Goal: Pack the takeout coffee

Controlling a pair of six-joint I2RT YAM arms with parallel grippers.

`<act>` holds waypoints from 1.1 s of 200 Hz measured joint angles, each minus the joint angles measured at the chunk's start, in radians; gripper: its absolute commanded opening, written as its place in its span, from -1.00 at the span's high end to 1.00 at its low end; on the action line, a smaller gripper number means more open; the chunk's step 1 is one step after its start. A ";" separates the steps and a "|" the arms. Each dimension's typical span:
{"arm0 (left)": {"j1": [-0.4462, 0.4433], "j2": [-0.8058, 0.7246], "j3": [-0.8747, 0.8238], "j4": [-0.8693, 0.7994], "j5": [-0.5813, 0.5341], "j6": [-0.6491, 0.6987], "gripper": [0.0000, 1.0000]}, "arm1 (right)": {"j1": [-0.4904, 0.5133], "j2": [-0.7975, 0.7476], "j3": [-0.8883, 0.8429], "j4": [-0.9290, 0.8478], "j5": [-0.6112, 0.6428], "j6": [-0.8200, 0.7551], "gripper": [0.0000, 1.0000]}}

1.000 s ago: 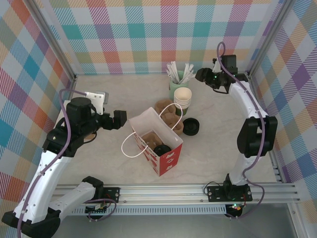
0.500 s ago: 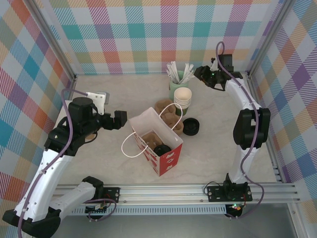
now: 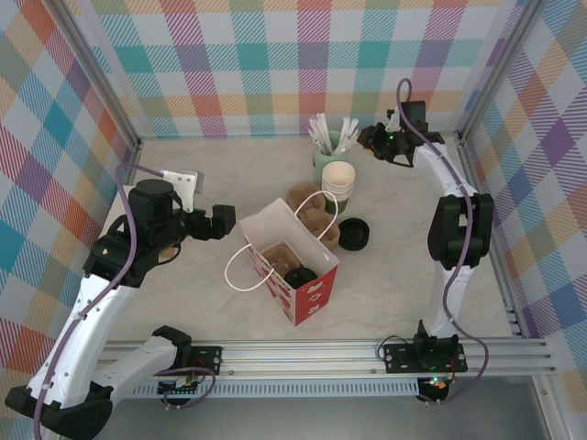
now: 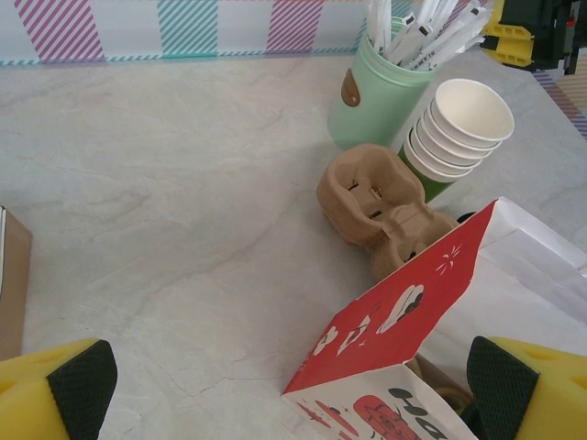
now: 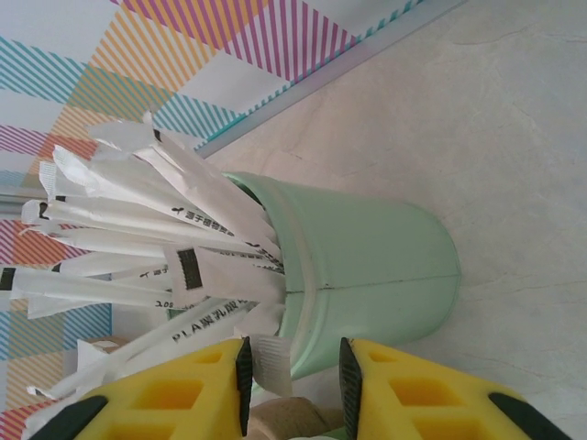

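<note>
Close in front of my right pincer [image 5: 292, 356] stands the pale green pot [image 5: 367, 266] of white stirrers [image 5: 156, 220]. The pincer's two yellow fingers [image 5: 174, 394] are near each other, and the end of one stirrer pokes into the gap between them. I cannot tell if they pinch it or if it just lies there. The pot is upright on the table [image 3: 211, 174], and the stirrers fan out from its mouth.

My left pincer [image 3: 223, 223] is spread wide and holds nothing. It hovers over the table with the paper bag [image 3: 307, 291] just ahead of it, near but not touching. The bag is white inside and red with pictures outside. It stands open at the top, and a thin white handle loops out on the side nearest this pincer.

I think the takeout coffee [image 3: 300, 277] sits down inside the bag. I see a round black lid there, but the bag's walls hide the cup.

Past the bag from the left pincer lies a brown cardboard cup tray [image 4: 381, 206]. Beyond it a stack of lidless white and green cups [image 4: 459, 124] stands just beside the pot. Another black round thing [image 3: 353, 234] sits on the table on the far side of the bag from the left pincer.
</note>
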 measured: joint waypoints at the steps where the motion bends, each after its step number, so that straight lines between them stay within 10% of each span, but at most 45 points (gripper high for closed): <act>1: 0.000 0.000 0.000 0.000 0.000 0.000 -1.00 | 0.000 0.001 0.001 0.000 -0.001 0.000 0.33; 220: 0.000 -0.010 -0.023 -0.016 -0.011 0.001 -1.00 | 0.000 -0.030 0.061 -0.113 -0.026 -0.105 0.92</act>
